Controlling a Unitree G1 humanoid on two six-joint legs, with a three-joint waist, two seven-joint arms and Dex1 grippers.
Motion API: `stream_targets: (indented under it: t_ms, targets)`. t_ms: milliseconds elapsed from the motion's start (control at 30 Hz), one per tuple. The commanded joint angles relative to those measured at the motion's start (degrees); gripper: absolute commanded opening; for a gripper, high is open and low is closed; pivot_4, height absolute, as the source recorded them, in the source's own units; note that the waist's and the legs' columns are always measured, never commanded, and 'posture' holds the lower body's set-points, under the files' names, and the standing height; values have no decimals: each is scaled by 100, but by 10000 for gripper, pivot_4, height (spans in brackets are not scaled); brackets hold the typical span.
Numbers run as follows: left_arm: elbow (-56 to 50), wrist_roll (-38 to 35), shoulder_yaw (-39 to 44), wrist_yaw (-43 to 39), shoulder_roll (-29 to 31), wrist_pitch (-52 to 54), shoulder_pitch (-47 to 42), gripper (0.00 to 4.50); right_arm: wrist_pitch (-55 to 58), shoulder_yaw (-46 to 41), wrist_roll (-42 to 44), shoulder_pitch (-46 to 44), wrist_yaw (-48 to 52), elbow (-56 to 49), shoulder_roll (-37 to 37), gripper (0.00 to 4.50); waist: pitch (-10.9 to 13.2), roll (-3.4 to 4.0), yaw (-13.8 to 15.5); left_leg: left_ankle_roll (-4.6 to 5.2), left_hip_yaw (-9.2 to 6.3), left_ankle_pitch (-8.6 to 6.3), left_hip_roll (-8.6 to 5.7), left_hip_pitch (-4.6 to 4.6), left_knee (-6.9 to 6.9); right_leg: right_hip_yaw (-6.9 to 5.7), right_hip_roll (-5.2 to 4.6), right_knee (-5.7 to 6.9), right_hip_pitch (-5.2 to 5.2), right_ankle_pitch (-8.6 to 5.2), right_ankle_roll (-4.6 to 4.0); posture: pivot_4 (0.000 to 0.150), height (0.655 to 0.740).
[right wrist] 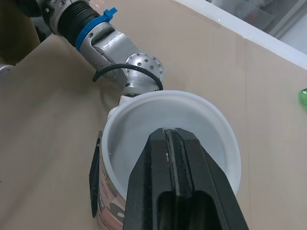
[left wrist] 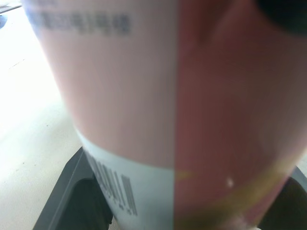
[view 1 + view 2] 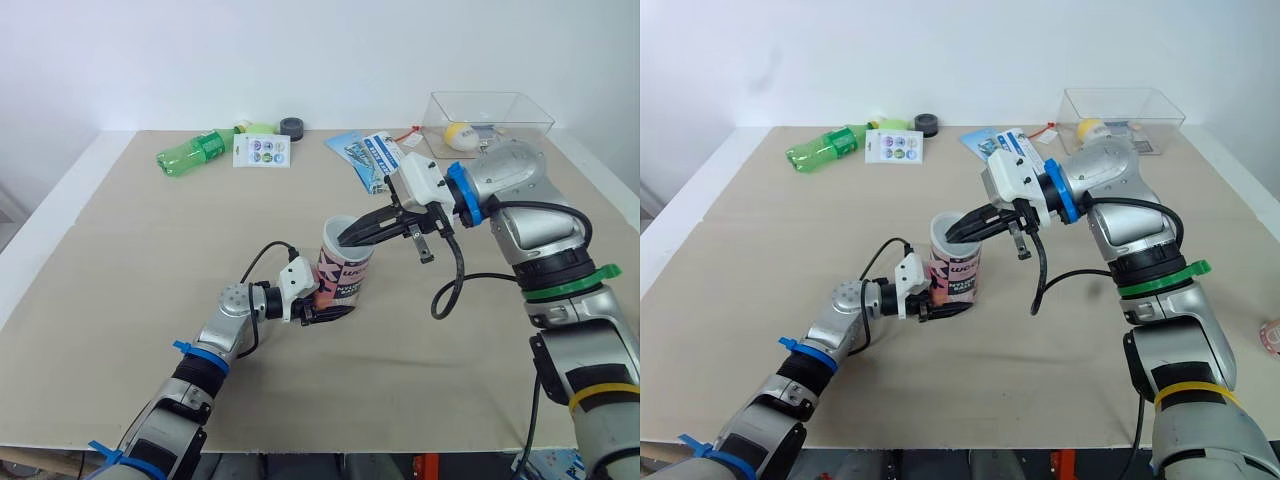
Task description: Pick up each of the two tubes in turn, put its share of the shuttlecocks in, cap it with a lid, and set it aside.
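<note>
One tube point(image 3: 345, 275): short cardboard cylinder near the middle of the table point(image 3: 150, 260), standing nearly upright with a slight lean, mouth open to the top.
Tube outside: pink and white printed wrap with dark lettering. The left wrist view shows a pale band with a barcode point(image 2: 115, 191) low on the wall.
Tube inside: smooth white wall and a rounded white rim, seen from above in the right wrist view.
Tube base: close to the table surface; cannot tell whether it touches.
Left gripper point(image 3: 330, 312): clenched on the tube's lower part, one black finger on each side of the whole tube.
Right gripper point(image 3: 350, 237): comes in from the right and slants downward, with its two black fingers pressed flat together and nothing seen between them. The tips are at the tube's mouth, just inside the rim.
Far edge, left: green bottle point(image 3: 195, 152) lying on its side, a sticker card point(image 3: 262, 151) beside it, and a dark ring point(image 3: 292, 126) just behind.
Far edge, middle: blue printed packets point(image 3: 365, 155).
Far edge, right: clear plastic box point(image 3: 490, 118) with a yellow and white round thing point(image 3: 460, 135) inside.
</note>
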Motion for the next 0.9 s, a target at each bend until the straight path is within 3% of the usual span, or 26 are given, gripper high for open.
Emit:
stream_targets:
  t_ms: [33, 667, 900]
  targets:
    - [265, 147, -68, 21, 59, 125, 160, 27784, -128, 318, -229, -53, 240, 139, -28, 645, -1, 0, -4, 0, 0, 0, 0, 0, 0, 0, 0, 0, 0, 0, 0, 1500, 7400]
    - [272, 190, -41, 82, 1, 35, 170, 27784, 699, 768, -765, -258, 209, 416, 407, 645, -54, 7, -63, -1, 0, -1, 3, 20, -1, 0, 3, 0, 0, 14, -17, 1500, 7400]
    - [292, 188, -35, 81, -19, 29, 151, 27784, -387, 703, -878, -180, 239, 602, 760, 645, -87, 1, -104, -3, 0, -2, 3, 35, -3, 0, 2, 0, -1, 14, -17, 1500, 7400]
